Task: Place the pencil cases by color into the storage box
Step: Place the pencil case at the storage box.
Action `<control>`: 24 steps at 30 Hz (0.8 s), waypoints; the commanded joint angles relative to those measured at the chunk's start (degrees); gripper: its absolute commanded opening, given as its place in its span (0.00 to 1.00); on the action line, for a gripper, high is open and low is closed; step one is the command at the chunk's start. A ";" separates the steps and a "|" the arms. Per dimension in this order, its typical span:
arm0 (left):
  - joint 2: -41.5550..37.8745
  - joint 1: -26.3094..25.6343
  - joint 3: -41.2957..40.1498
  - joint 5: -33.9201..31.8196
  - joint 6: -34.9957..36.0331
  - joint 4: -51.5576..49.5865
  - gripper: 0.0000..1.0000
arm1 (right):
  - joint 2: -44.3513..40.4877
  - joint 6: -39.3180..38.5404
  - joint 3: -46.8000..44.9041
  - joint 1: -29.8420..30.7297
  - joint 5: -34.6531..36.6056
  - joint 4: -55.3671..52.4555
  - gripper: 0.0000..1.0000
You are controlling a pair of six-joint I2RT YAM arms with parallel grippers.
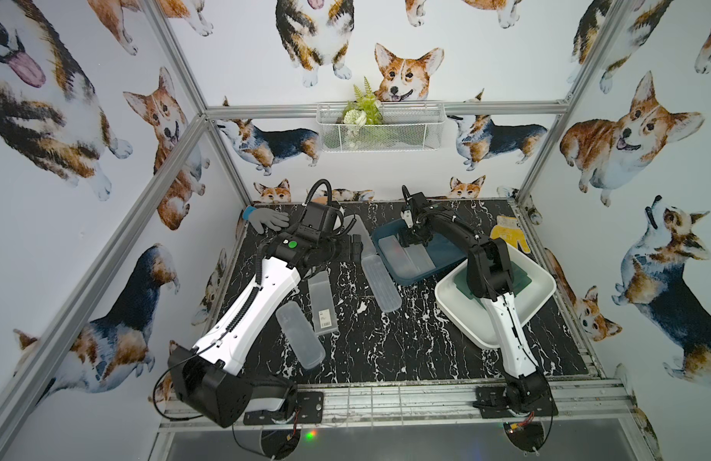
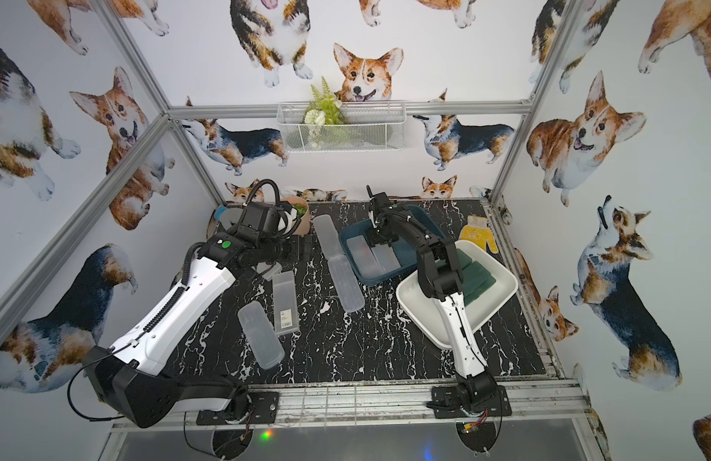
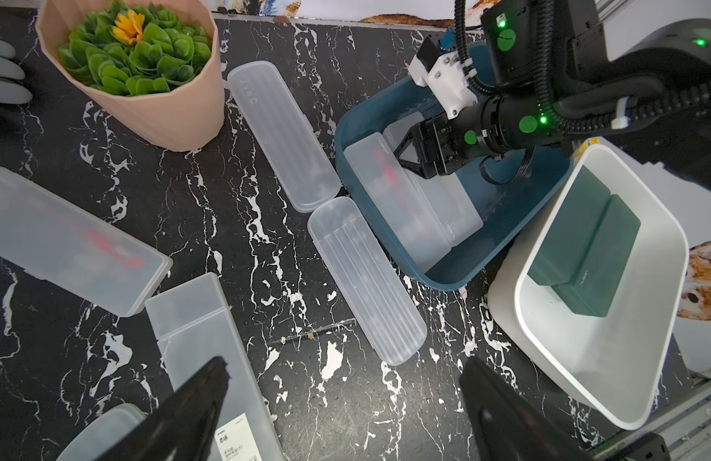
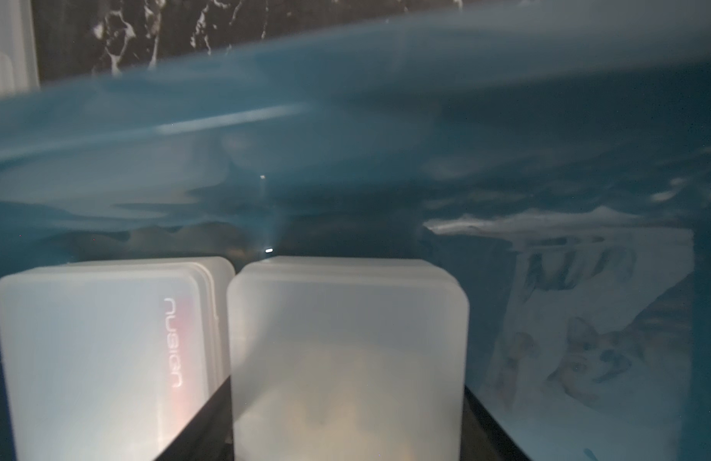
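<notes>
With the table (image 1: 386, 351) in both top views read as a clock face, 12 at the far wall, the blue bin (image 1: 445, 257) sits at about 1 o'clock. The white bin (image 1: 501, 323) is just beside it at 3 o'clock. The right gripper (image 4: 346, 383) reaches down inside the blue bin, and its fingers (image 4: 204, 419) press against both long sides of a frosted pencil case (image 4: 346, 327), so it is clamped on that case. Whether the case rests on what lies under it I cannot tell. Just beside it lies a second frosted case (image 4: 98, 359) printed "nusign". Dark green cases (image 1: 521, 279) lie in the white bin, partly hidden by the right arm. The left gripper (image 3: 346, 361) hovers over the table near 11 o'clock, jaws wide apart with nothing between them. Loose on the table are a ribbed case (image 1: 377, 285) near the centre, a smooth case (image 2: 328, 235) at 12 o'clock just beside the blue bin, a labelled case (image 1: 323, 299) at 9 o'clock and a rounded case (image 1: 300, 339) at 8 o'clock.
</notes>
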 commanded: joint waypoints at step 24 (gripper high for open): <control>2.07 0.70 2.01 -4.48 -1.10 -8.58 0.93 | -6.69 8.10 8.35 0.33 0.30 -3.97 0.87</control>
